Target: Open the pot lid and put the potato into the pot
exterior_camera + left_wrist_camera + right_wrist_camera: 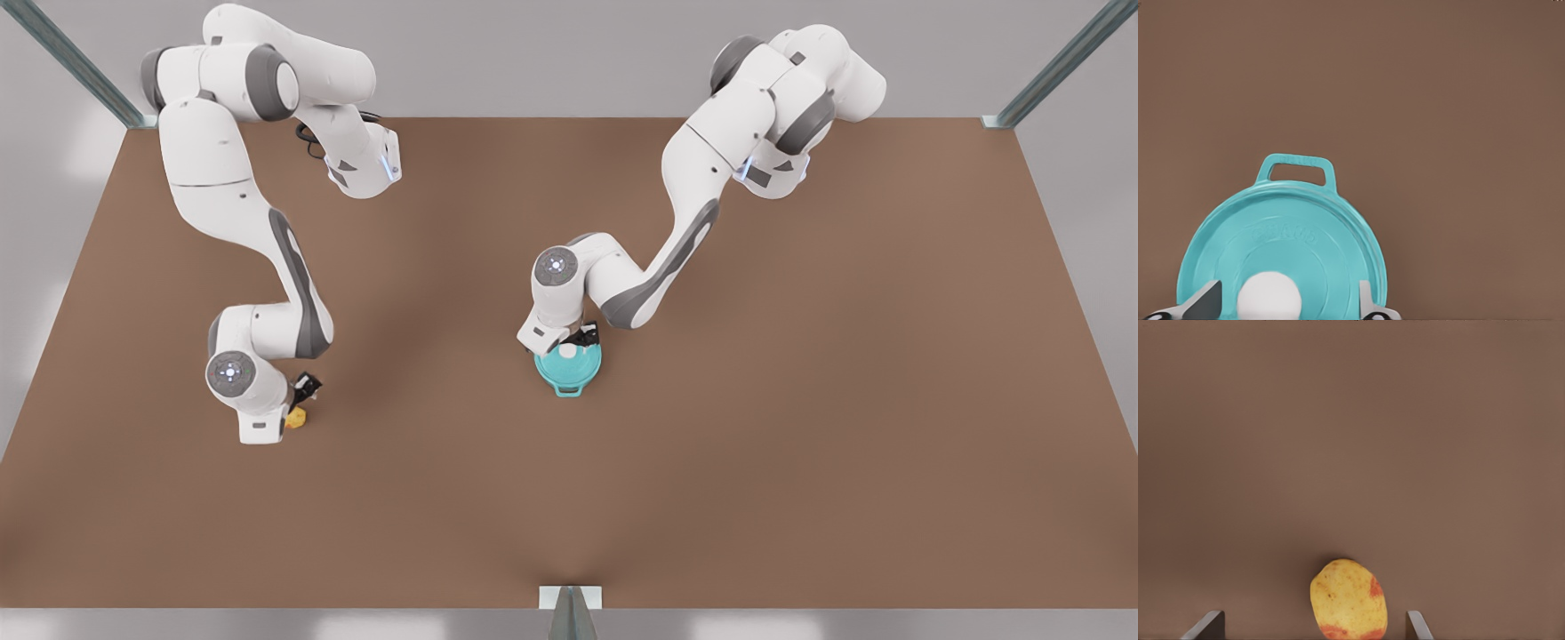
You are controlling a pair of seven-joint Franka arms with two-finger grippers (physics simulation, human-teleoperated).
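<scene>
The teal pot (570, 388) stands near the table's middle with the pot lid (569, 363) on it. In the left wrist view the lid (1281, 233) covers the pot, whose loop handle (1296, 167) sticks out past the rim. My left gripper (582, 342) is just above the lid, open, its fingers (1205, 303) on either side of the white knob (1269, 295) with gaps. The potato (296, 417) lies on the table at the front view's left. My right gripper (298, 402) is over it, open, fingers (1418, 625) wide of the potato (1349, 600).
The brown table (800, 400) stretches wide around both spots. Metal frame posts (569, 613) stand at its edges and corners. The pot and the potato are far apart, with bare tabletop between them.
</scene>
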